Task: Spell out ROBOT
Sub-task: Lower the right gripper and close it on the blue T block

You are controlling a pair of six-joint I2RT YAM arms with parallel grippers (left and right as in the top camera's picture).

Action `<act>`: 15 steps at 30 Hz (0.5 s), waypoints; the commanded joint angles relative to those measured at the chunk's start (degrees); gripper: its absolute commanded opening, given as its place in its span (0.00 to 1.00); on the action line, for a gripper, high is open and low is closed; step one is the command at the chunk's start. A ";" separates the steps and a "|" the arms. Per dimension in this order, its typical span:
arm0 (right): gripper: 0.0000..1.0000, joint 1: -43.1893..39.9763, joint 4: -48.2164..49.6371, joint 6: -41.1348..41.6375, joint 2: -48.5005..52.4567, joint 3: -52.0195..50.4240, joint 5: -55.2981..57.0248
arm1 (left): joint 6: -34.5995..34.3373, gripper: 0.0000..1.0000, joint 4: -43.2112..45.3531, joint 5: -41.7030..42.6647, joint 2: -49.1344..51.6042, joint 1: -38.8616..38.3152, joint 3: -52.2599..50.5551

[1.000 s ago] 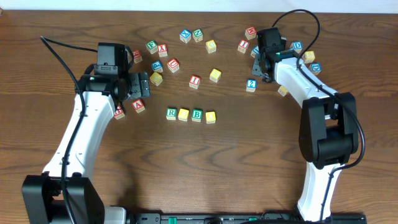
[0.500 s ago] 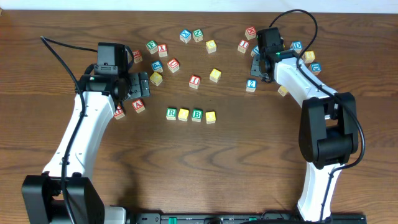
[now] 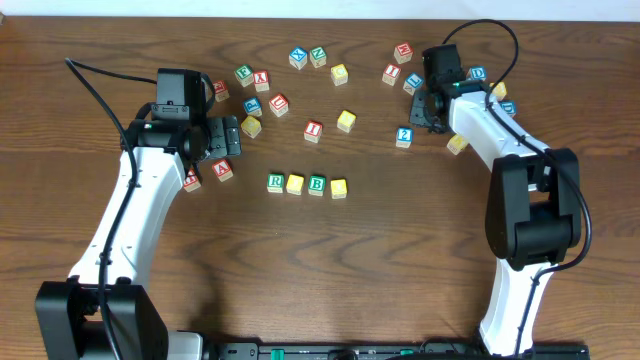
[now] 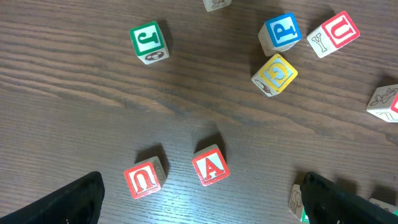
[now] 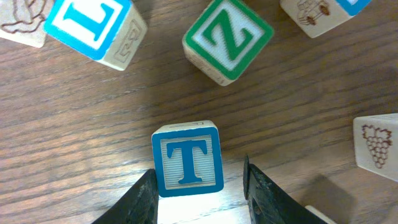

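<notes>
Four blocks sat in a row: R block (image 3: 276, 182), yellow block (image 3: 295, 184), B block (image 3: 317, 185), another yellow block (image 3: 339, 188). Far up and right of that row, you had the right gripper (image 5: 199, 186) part open around the T block (image 5: 187, 159). Your left gripper (image 4: 199, 193) was wide open, holding nothing.

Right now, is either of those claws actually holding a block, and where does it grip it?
The right gripper is part open around the blue T cube, not yet holding it. The left gripper is open and empty.

right fingers (image 5: 144, 199) cut off at frame bottom (tips visible).
</notes>
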 commanded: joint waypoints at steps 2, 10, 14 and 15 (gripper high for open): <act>0.39 -0.09 -0.24 -0.70 1.84 -0.39 -1.05 | 0.79 0.99 -0.22 0.37 -0.09 0.22 -0.57; 0.34 0.00 -0.17 -1.40 2.03 -0.37 -1.05 | 0.79 0.99 -0.22 0.37 -0.09 0.22 -0.55; 0.35 -0.02 0.02 -1.77 2.03 -0.37 -1.05 | 0.79 0.99 -0.22 0.37 -0.09 0.22 -0.55; 0.36 -0.02 0.00 -1.79 2.03 -0.37 -1.05 | 0.79 0.99 -0.22 0.37 -0.09 0.22 -0.55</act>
